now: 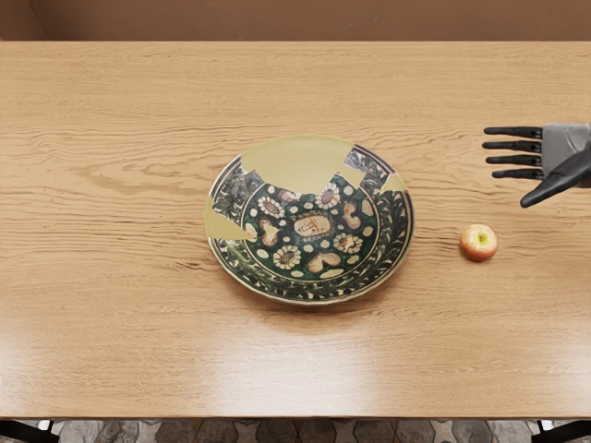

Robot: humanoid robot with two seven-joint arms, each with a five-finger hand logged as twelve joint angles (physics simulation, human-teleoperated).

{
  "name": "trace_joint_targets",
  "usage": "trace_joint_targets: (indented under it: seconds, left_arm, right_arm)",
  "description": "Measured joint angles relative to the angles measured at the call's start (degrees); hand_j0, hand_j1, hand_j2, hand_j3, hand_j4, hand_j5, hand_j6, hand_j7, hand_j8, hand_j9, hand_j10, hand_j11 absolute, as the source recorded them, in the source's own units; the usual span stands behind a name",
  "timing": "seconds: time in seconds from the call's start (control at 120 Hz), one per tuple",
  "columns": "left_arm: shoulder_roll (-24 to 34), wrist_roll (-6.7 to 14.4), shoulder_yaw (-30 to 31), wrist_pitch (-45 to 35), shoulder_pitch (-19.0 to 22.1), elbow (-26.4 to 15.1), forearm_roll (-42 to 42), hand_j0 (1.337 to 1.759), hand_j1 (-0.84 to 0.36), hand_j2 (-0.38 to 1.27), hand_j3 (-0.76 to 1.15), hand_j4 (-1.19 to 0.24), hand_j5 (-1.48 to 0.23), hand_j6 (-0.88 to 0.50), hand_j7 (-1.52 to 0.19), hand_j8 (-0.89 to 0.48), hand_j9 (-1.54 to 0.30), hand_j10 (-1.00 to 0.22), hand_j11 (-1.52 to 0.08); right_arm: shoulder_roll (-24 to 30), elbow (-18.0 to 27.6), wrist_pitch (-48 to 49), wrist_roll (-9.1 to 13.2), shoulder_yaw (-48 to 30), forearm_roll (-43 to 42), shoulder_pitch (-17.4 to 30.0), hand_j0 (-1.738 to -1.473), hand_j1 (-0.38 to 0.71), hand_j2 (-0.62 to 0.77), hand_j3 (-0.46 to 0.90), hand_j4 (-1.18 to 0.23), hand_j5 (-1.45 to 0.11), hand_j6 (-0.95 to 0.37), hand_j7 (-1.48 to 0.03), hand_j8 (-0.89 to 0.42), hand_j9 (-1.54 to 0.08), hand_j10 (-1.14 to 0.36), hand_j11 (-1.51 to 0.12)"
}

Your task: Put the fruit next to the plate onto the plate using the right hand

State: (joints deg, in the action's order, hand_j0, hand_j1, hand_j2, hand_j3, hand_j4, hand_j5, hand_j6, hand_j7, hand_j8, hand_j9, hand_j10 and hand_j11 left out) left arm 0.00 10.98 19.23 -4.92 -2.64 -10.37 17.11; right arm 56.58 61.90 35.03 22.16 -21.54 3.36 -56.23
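Observation:
A small red and yellow apple [478,242] lies on the wooden table just right of the plate. The round plate [397,242] has a dark green floral pattern and sits in the middle of the table, with nothing on it. My right hand [517,166] comes in from the right edge, above and to the right of the apple. Its black fingers are stretched out flat, pointing left, and hold nothing. A clear gap separates the hand from the apple.
The wooden table [111,305] spreads wide around the plate. Its far edge runs along the top of the view, the near edge along the bottom.

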Motion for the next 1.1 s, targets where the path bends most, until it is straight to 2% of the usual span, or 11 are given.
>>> trace_joint_targets:
  seconds: [0.167, 0.308, 0.433, 0.55, 0.658, 0.792, 0.9, 1.1]
  left_arm:
    - [0.00, 0.00, 0.00, 0.00, 0.00, 0.00, 0.03, 1.658, 0.06, 0.05, 0.00, -0.24, -0.32, -0.24, -0.32, -0.24, -0.32, -0.24, -0.32]
    - [0.00, 0.00, 0.00, 0.00, 0.00, 0.00, 0.02, 1.658, 0.06, 0.05, 0.00, -0.24, -0.32, -0.24, -0.32, -0.24, -0.32, -0.24, -0.32]
    - [0.00, 0.00, 0.01, 0.00, 0.00, -0.01, 0.02, 1.658, 0.06, 0.05, 0.00, -0.24, -0.32, -0.24, -0.32, -0.24, -0.32, -0.24, -0.32]
    - [0.00, 0.00, 0.01, 0.00, 0.00, -0.02, 0.02, 1.658, 0.06, 0.05, 0.00, -0.24, -0.32, -0.24, -0.32, -0.24, -0.32, -0.24, -0.32]
    - [0.00, 0.00, 0.01, 0.00, 0.00, -0.01, 0.02, 1.658, 0.06, 0.05, 0.00, -0.24, -0.32, -0.24, -0.32, -0.24, -0.32, -0.24, -0.32]
    - [0.00, 0.00, 0.01, 0.00, 0.00, 0.00, 0.02, 1.658, 0.06, 0.05, 0.00, -0.24, -0.32, -0.24, -0.32, -0.24, -0.32, -0.24, -0.32]
    - [0.00, 0.00, 0.01, 0.00, 0.00, -0.01, 0.02, 1.658, 0.06, 0.05, 0.00, -0.24, -0.32, -0.24, -0.32, -0.24, -0.32, -0.24, -0.32]
    - [0.00, 0.00, 0.00, 0.00, 0.00, 0.00, 0.03, 1.658, 0.06, 0.05, 0.00, -0.24, -0.32, -0.24, -0.32, -0.24, -0.32, -0.24, -0.32]
  right_arm:
    - [-3.53, 1.69, 0.01, 3.38, -2.38, -1.66, -1.46, -1.658, -0.31, -0.01, 0.00, -0.03, -0.05, -0.03, -0.05, -0.03, -0.05, -0.03, -0.05]
    - [-5.59, 10.83, 0.00, 4.27, -4.23, -14.84, -5.95, -1.658, -0.31, -0.01, 0.00, -0.04, -0.05, -0.03, -0.05, -0.04, -0.05, -0.04, -0.05]
    - [-5.80, 18.26, -2.18, 4.64, -6.00, -25.32, -7.62, -1.658, -0.31, -0.01, 0.00, -0.03, -0.04, -0.04, -0.04, -0.03, -0.04, -0.03, -0.04]
    - [-5.14, 23.58, -10.65, 7.89, -5.93, -34.03, -7.54, -1.658, -0.31, -0.01, 0.00, -0.04, -0.04, -0.04, -0.04, -0.04, -0.04, -0.04, -0.04]
    - [-2.39, 28.03, -20.43, 9.21, -4.35, -39.64, -5.38, -1.658, -0.31, -0.01, 0.00, -0.04, -0.05, -0.04, -0.05, -0.04, -0.05, -0.04, -0.05]
    - [0.89, 33.15, -29.91, 9.44, -3.35, -44.32, -0.51, -1.658, -0.30, -0.01, 0.00, -0.04, -0.05, -0.05, -0.05, -0.04, -0.05, -0.04, -0.05]
    - [1.15, 34.31, -34.62, 9.47, -3.08, -47.01, 3.23, -1.658, -0.29, -0.01, 0.00, -0.06, -0.07, -0.06, -0.07, -0.06, -0.07, -0.06, -0.07]
    - [-1.90, 34.36, -41.61, 9.48, -2.82, -52.76, 8.33, -1.658, -0.14, -0.03, 0.00, -0.18, -0.23, -0.18, -0.23, -0.18, -0.23, -0.18, -0.23]
